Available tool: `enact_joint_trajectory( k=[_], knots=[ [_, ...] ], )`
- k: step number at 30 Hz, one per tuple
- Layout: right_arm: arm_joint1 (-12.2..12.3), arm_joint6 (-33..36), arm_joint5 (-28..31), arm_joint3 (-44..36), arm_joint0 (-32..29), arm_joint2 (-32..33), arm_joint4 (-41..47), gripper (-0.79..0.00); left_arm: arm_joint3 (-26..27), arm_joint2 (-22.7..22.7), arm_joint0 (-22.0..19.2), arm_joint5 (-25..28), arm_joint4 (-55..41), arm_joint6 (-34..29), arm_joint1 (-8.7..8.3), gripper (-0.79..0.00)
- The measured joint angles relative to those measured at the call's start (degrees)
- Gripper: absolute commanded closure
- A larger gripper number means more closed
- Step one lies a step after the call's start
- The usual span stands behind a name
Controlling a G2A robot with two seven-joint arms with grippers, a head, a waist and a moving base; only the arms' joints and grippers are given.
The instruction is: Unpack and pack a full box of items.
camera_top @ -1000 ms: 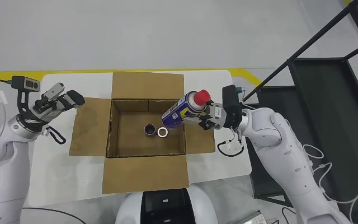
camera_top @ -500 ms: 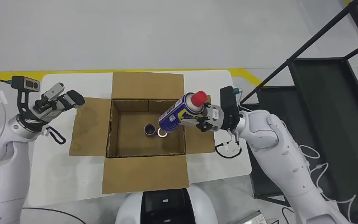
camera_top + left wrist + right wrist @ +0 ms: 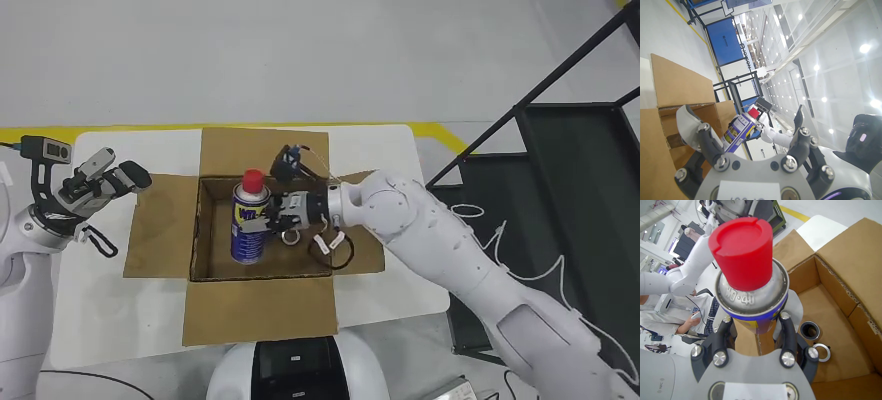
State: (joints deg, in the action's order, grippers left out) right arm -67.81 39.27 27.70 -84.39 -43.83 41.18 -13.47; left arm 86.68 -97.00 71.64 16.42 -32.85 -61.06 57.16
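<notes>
Looking down in the top view: open cardboard box [image 3: 262, 152] sits mid-table with all four flaps spread flat, on a white table [image 3: 120, 310]. The spray can [image 3: 248, 222] stands upright inside the box, close to its left wall, red cap [image 3: 253, 180] up. The right gripper [image 3: 268, 218] reaches in over the box's right wall and is clamped on the can's side. A metal ring [image 3: 291, 237] peeks out on the box floor just under that gripper. Cannot tell if the can's base touches the floor. The left gripper [image 3: 110, 178] hangs over the table's left edge, past the left flap, well apart from the box and holding nothing. Left wrist view: the left gripper [image 3: 742, 113] has its fingers [image 3: 684, 115] spread wide, nothing between them. Beyond them are the box [image 3: 683, 83] and the spray can [image 3: 740, 128], its cap end rising above the box rim, with the right gripper [image 3: 755, 130] gripping it. Right wrist view: the right gripper [image 3: 757, 323] is closed tight around the blue body of the spray can [image 3: 753, 306], a finger on each side, and the red cap [image 3: 742, 251] is nearest the camera. On the floor of the box [image 3: 838, 317], a small black cylinder [image 3: 810, 330] stands open end up, with the ring [image 3: 821, 352] lying flat just beside it, near the can. A corner of the table [image 3: 821, 224] shows beyond the flaps.
</notes>
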Motion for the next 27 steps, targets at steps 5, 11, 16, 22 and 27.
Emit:
enact_joint_trajectory(
  k=[5,11,16,22,27],
  knots=[
    [-1.7,-0.9,-1.8,3.3,1.8,-3.2,0.2,0.0,0.0,0.0,0.0,0.0,0.0,0.0,0.0,-0.785],
    [-1.7,-0.9,-1.8,3.2,1.8,-3.2,0.2,0.0,0.0,0.0,0.0,0.0,0.0,0.0,0.0,-0.785],
    [-1.7,-0.9,-1.8,3.2,1.8,-3.2,0.2,0.0,0.0,0.0,0.0,0.0,0.0,0.0,0.0,-0.785],
    [-1.8,-0.9,-1.7,3.1,1.5,-3.2,1.1,0.0,0.0,0.0,0.0,0.0,0.0,0.0,0.0,-0.785],
    [-3.9,4.6,-7.1,5.9,4.6,-5.5,8.7,0.0,0.0,0.0,0.0,0.0,0.0,0.0,0.0,-0.785]
  ],
)
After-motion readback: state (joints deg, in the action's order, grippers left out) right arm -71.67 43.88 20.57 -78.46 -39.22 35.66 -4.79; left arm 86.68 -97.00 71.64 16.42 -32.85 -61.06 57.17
